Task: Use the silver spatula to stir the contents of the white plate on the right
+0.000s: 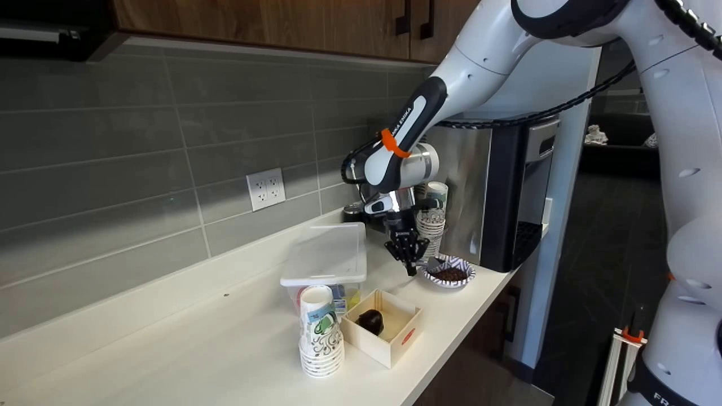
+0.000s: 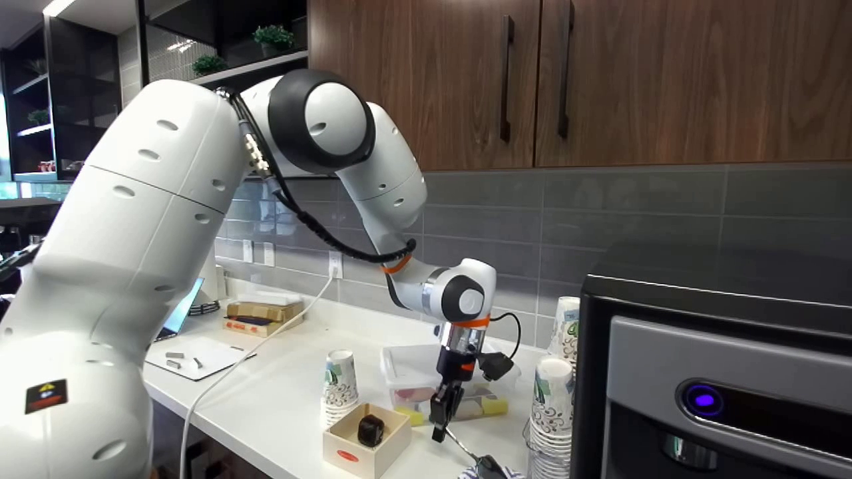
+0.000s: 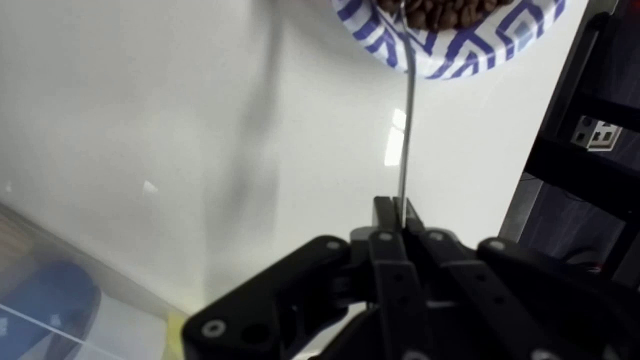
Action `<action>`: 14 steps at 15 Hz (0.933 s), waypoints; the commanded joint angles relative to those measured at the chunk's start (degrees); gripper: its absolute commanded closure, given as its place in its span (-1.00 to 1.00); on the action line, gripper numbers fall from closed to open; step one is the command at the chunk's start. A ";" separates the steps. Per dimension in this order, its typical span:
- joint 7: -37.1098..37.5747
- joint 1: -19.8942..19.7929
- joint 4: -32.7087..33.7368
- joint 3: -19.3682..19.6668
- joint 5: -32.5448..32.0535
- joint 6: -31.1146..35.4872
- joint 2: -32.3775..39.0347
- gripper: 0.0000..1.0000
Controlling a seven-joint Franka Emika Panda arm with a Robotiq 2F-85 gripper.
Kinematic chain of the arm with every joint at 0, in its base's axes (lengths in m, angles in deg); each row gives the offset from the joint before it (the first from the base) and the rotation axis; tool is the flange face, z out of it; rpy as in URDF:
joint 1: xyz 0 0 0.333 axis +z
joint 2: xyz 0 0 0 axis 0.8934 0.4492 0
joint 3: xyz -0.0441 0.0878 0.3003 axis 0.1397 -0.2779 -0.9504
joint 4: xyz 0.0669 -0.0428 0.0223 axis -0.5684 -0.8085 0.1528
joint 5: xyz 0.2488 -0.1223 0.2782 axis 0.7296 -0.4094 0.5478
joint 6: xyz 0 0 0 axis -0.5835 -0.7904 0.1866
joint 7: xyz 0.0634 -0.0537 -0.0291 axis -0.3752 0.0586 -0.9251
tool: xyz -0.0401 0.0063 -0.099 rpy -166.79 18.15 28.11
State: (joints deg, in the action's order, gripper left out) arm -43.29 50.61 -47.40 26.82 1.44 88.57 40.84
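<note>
Pincer: clenched on the handle of the silver spatula.
Silver spatula: pick-up done; shaft slants over the rim of the white plate; whether the head touches the contents, uncertain.
White plate: blue-patterned, on the worktop; right of and farther than the wooden box in an exterior view.
Contents: dark brown beans; stirring judged left to do, or barely begun.

We see the big, smooth white robot arm with black rings, bent high up at its round elbow. Its black, jointed gripper points down at a slant, two dark fingers pinched close together.
</note>
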 commanded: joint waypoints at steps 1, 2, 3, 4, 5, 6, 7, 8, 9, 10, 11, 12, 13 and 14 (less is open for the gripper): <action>-8.07 -0.80 -0.72 -0.40 2.61 -4.13 -1.35 0.98; -9.79 -0.81 -0.33 -0.36 2.88 -5.54 -1.02 0.98; -10.63 -0.57 0.13 -0.13 2.94 -7.47 -0.69 0.98; -11.46 -0.39 0.31 0.04 2.88 -9.20 -0.70 0.98; -11.27 -0.07 0.85 0.36 2.65 -11.65 -0.46 0.98; -9.34 0.47 1.79 1.00 2.08 -14.77 0.00 0.98; -8.68 0.63 2.21 1.28 2.01 -17.36 -0.01 0.98; -7.67 0.78 2.73 1.64 1.93 -19.90 0.12 0.98; -6.75 0.87 3.43 2.03 1.79 -22.14 0.46 0.98; -5.90 0.94 3.70 2.33 1.92 -23.89 0.35 0.98; -5.37 0.84 3.74 2.55 2.15 -24.14 0.26 0.98; -4.48 0.88 3.47 2.78 2.19 -23.30 -0.02 0.98; -3.64 1.01 2.62 2.88 2.07 -21.44 -0.72 0.98; -2.73 1.12 2.39 3.05 1.86 -19.86 -0.68 0.98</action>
State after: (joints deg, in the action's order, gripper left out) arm -48.76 50.64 -44.83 28.84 2.48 66.93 40.90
